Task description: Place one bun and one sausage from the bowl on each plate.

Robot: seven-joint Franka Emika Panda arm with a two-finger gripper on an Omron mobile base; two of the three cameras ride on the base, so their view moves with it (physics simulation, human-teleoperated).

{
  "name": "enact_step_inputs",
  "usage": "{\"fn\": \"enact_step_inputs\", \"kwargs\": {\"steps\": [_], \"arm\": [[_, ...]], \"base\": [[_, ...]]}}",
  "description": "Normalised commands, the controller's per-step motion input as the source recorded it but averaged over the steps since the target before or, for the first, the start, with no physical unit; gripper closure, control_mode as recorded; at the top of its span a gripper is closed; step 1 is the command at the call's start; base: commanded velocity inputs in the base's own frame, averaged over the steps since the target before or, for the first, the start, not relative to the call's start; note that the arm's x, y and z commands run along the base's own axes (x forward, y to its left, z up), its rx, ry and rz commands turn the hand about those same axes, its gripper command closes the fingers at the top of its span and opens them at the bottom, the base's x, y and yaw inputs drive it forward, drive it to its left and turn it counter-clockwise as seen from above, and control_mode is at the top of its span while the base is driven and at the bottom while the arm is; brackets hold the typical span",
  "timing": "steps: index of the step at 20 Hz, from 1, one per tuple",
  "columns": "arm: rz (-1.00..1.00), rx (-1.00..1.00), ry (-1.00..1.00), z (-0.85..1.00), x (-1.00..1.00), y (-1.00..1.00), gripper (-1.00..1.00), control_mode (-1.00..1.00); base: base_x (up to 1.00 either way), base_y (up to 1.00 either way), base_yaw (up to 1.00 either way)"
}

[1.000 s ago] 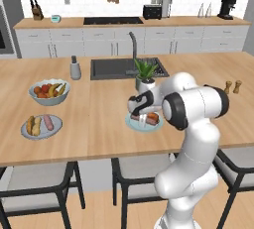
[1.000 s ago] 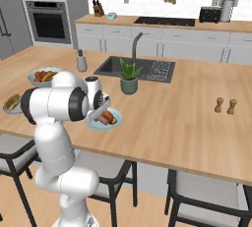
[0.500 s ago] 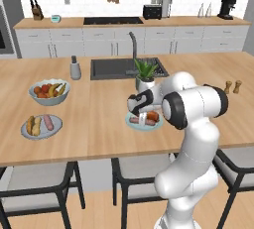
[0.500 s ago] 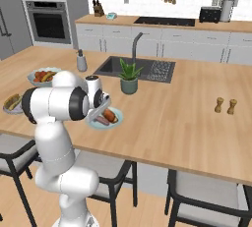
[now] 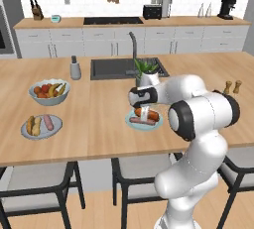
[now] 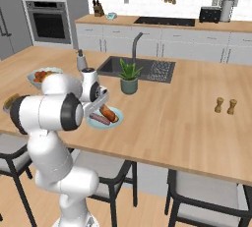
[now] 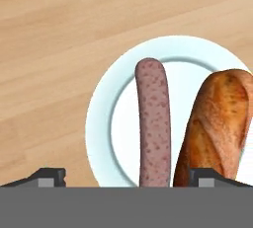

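A slim, speckled pinkish-brown sausage [image 7: 152,123] and a thicker orange-brown bun [image 7: 217,123] with a creased crust are seen lying side by side, close together, on a pale blue-grey plate [image 7: 101,123] on the wooden worktop [image 5: 99,119]. The gripper [image 7: 131,176] is held just above this plate, its jaws spread wide apart with the sausage lying on the plate between them and the bun beside it.

A second plate [image 5: 26,130] is placed well to the left near the front edge of the worktop, and a tan bun [image 5: 31,125] and another sausage [image 5: 48,122] are laid on it. Just beyond it a pale bowl of mixed fruit [image 5: 48,92] is set. A potted plant [image 5: 147,72] stands just behind the nearer plate, beside the sink [image 5: 111,68] and tap [image 5: 133,44]. Two small shakers [image 5: 232,87] are placed far to the right. The plate by the plant is partly hidden by the white arm in the left base view.
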Motion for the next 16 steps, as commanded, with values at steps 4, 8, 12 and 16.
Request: {"fn": "enact_step_inputs", "kwargs": {"steps": [4,8,12,16], "arm": [[0.00,0.00,0.00,0.67,-0.43,-0.02,-1.00,-1.00],[-0.03,0.00,0.00,0.63,-0.45,-0.01,-1.00,-1.00],[-0.27,0.11,0.01,0.46,-0.59,-0.04,-1.00,-1.00],[-0.54,0.10,0.10,0.04,-0.90,-0.30,-1.00,-1.00]], "base": [[0.00,0.00,0.00],[0.00,0.00,0.00],[0.00,0.00,0.00],[0.00,0.00,0.00]]}}
